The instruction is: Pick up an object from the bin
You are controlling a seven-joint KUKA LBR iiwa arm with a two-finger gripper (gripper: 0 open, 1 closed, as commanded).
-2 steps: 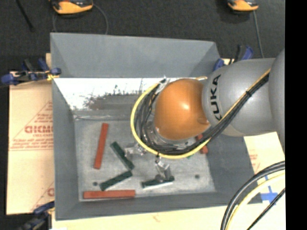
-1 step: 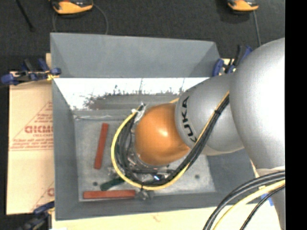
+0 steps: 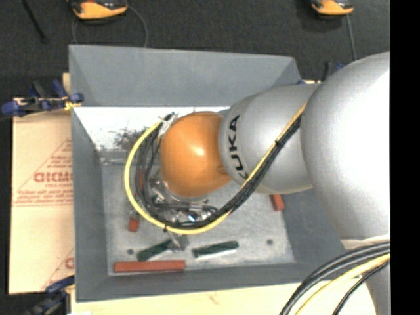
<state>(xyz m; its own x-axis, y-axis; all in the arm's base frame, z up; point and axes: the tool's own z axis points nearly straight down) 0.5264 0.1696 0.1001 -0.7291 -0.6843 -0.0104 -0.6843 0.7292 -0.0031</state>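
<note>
The arm (image 3: 328,136) reaches into the bin (image 3: 88,195) from the right. Its orange cover (image 3: 190,153) hangs over the middle of the floor. A loop of yellow and black cables (image 3: 134,176) curves round the cover's left side and under it.

The end effector (image 3: 178,216) sits below the cover, low over the floor and a little left of centre. The cover and cables hide most of it, so I cannot tell whether it is apart or together, and nothing can be seen held in it.

The things nearest to it lie just in front, toward the bin's near wall. The left green piece (image 3: 155,249) is dark, long and slightly tilted. Its right end lies close under the end effector, but I cannot tell whether they touch. The right green piece (image 3: 215,248) lies just to its right, flat and almost level, apart from the end effector.

A long red bar (image 3: 149,266) lies along the near wall, in front of the left green piece. A small red block (image 3: 134,225) lies left of the end effector, near the cable loop. Another red block (image 3: 277,202) lies well apart on the right side of the floor, beside the arm. Dark crumbs (image 3: 121,136) are scattered on the far left slope of the bin.
</note>
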